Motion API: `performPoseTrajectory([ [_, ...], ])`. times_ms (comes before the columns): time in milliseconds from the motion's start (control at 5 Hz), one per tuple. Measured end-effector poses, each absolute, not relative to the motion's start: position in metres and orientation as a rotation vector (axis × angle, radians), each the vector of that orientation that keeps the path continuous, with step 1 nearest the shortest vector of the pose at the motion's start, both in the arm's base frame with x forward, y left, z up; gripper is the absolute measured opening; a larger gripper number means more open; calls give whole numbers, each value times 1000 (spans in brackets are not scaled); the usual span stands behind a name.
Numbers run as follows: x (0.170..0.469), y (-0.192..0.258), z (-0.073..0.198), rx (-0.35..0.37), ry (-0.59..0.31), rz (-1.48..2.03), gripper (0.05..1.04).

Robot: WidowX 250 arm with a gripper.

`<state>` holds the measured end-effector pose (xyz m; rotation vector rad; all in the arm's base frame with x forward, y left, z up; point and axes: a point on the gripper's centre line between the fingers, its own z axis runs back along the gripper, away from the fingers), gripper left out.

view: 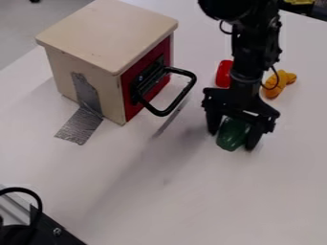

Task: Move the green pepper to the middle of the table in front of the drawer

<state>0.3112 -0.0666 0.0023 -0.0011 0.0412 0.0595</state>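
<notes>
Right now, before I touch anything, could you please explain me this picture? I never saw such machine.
There is one picture, taken by a fixed camera looking down at a slant. The black machine coming in from the top is a robot arm. Its two-fingered hand, called the gripper, has a green pepper held between its fingers; whether the pepper also touches the white table, I cannot tell. Behind it lie a red object and an orange-yellow one. The pale box has a red front with a black handle, facing the arm's side.
</notes>
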Motion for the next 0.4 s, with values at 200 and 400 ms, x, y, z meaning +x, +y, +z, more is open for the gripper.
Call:
performPoseTrajectory([
  [200, 318, -67, 52, -5, -93, 95, 999],
  [400, 315, -63, 93, 7, -138, 100, 999],
])
